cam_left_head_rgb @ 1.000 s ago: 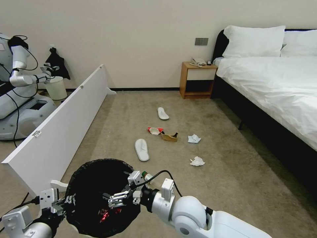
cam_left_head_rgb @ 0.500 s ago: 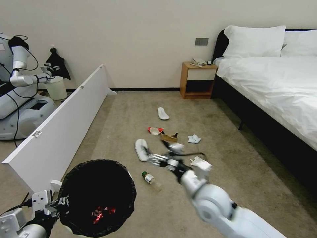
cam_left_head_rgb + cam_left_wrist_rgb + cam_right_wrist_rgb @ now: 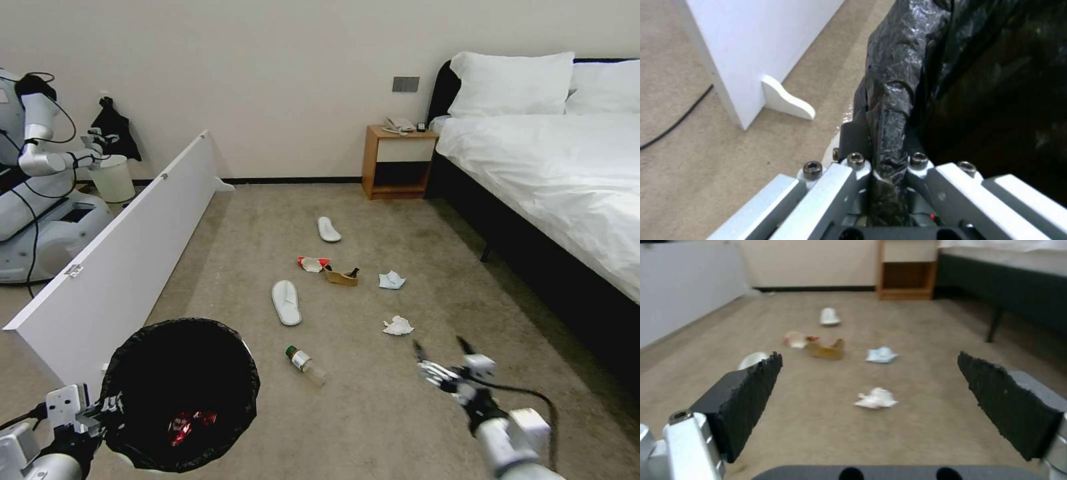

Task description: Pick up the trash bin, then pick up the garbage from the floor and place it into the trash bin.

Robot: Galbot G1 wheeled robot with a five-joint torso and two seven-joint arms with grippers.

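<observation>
Two slippers [image 3: 287, 302] (white) amid tissues [image 3: 398, 326], near bed [image 3: 547, 167]

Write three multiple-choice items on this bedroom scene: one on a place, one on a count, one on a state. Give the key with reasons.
1. Where is the bottle?
A. in the trash bin
B. on the carpet between bin and right tool
C. on the bed

2. How many white slippers lie on the floor?
A. one
B. two
C. four

3. The right tool is:
A. open, empty
B. shut on a tissue
C. shut on the bottle

Key:
1 B, it lies right of the trash bin.
2 B, a near slipper and a far slipper.
3 A, its pads stand apart.
</observation>
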